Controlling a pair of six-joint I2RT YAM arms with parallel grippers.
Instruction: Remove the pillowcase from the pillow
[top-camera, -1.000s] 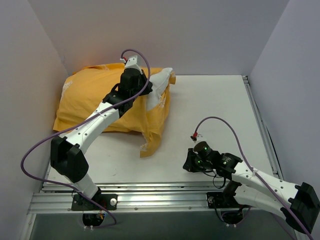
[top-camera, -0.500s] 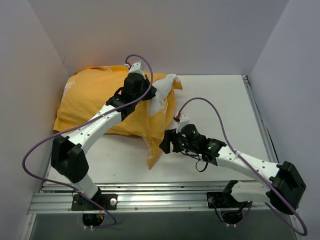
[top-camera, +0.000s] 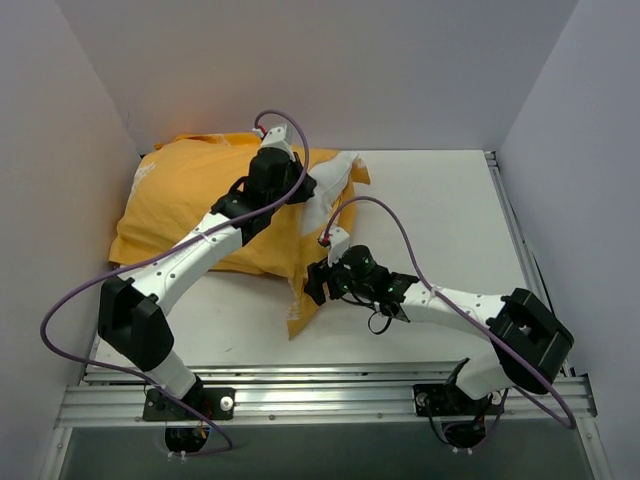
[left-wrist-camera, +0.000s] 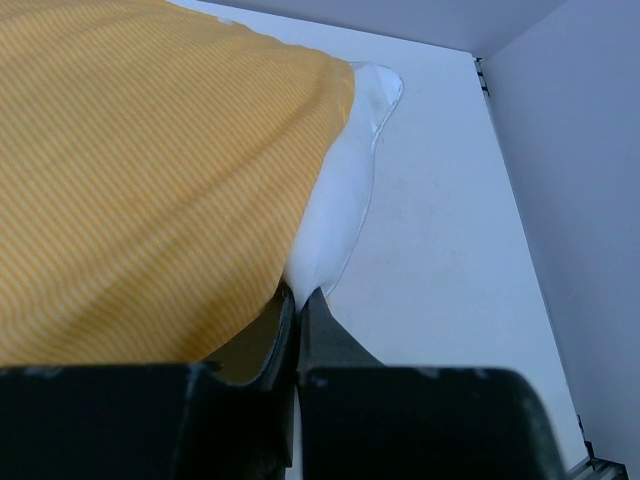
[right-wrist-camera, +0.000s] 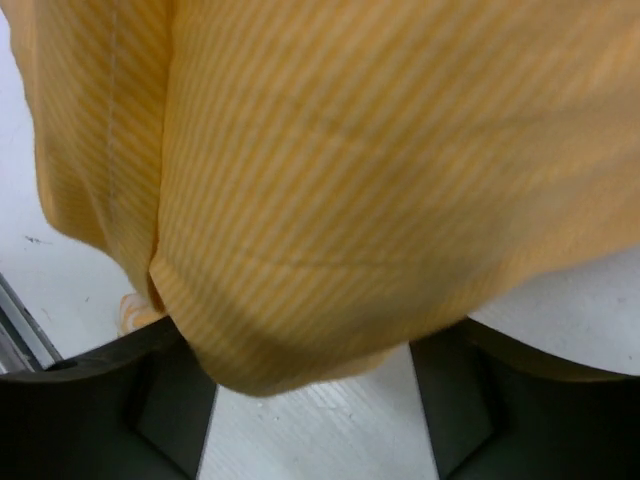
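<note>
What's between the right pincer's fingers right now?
A hanging fold of the orange-yellow striped fabric pillowcase lies between the wide-open fingers of the right pincer, not clamped. The right wrist view shows it.

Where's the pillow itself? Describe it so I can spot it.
Find the big orange pillowcase in the table's far left corner. At its right end, pinched by the left gripper, is the pillow: plain smooth white, not orange.

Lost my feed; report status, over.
Left gripper shut on pillow corner. Right gripper open, straddling pillowcase edge. Pillow mostly covered. No obstruction seen.
</note>
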